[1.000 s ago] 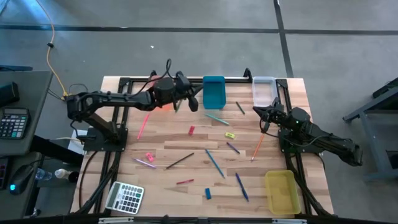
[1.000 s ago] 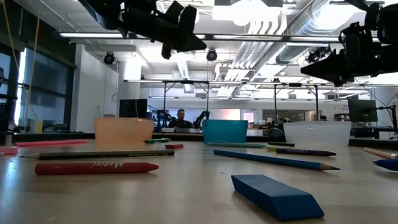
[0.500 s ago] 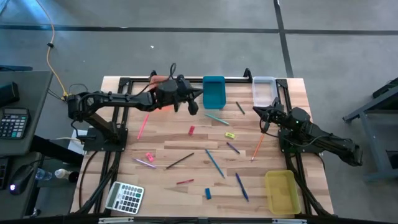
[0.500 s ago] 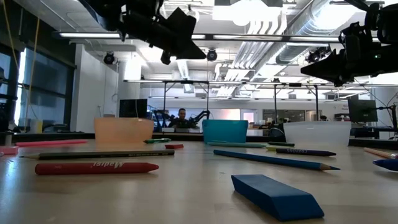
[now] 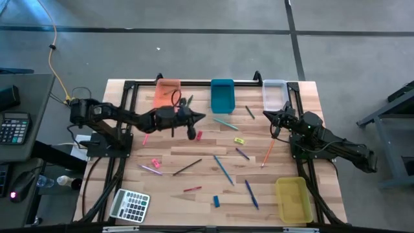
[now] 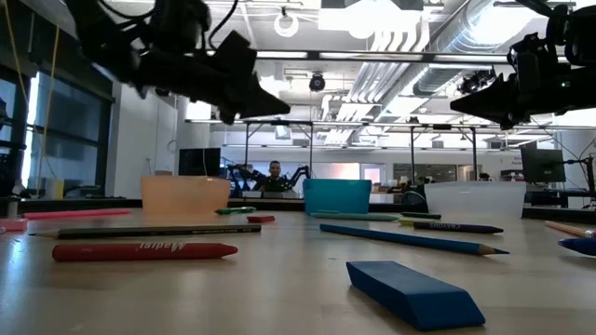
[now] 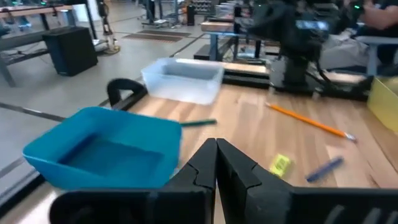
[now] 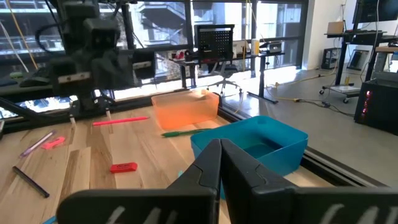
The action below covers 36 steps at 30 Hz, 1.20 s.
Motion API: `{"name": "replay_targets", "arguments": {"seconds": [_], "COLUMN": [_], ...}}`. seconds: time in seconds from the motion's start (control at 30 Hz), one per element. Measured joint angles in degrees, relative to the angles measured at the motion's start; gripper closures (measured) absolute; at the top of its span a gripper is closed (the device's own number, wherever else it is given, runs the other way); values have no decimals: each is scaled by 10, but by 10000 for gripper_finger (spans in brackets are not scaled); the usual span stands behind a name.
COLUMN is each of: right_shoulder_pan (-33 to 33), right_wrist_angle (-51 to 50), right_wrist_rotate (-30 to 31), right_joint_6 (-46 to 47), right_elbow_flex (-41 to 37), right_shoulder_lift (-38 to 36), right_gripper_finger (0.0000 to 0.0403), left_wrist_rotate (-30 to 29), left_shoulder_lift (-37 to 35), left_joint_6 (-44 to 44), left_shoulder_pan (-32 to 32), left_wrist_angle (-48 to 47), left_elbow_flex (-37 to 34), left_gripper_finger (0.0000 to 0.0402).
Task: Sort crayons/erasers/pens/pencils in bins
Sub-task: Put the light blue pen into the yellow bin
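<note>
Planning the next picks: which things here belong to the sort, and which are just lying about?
Job: orange bin, teal bin, clear bin, yellow bin; scattered pencils, e.g. the orange one; blue pens; erasers, e.g. the yellow one.
Lying about: grey calculator.

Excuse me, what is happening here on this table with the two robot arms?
The robot is sorting pencils, pens and erasers into bins. Nothing is being held at this moment. The left gripper, jaws shut and empty, is above the table in front of the orange bin and teal bin. The right gripper waits, shut, near the clear bin. Most items, like the orange pencil, lie loose on the table.
</note>
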Motion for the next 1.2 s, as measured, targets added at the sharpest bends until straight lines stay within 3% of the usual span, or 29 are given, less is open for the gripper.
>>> {"name": "replay_targets", "arguments": {"seconds": [0.4,0.87,1.0,1.2], "right_shoulder_pan": [0,0,0,0], "right_wrist_angle": [1,5,12,73], "right_wrist_rotate": [0,3,2,-1], "right_joint_6": [0,2,78,152], "right_elbow_flex": [0,0,0,0], "right_shoulder_lift": [0,0,0,0], "right_gripper_finger": [402,402,402,402], "left_wrist_rotate": [9,166,201,203], "left_shoulder_lift": [0,0,0,0], "left_joint_6": [29,31,30,26], "left_shoulder_pan": [-1,78,82,82], "left_wrist_angle": [213,314,335,349], "left_elbow_flex": [-154,-245,-260,-279], "left_gripper_finger": [401,401,401,401]}}
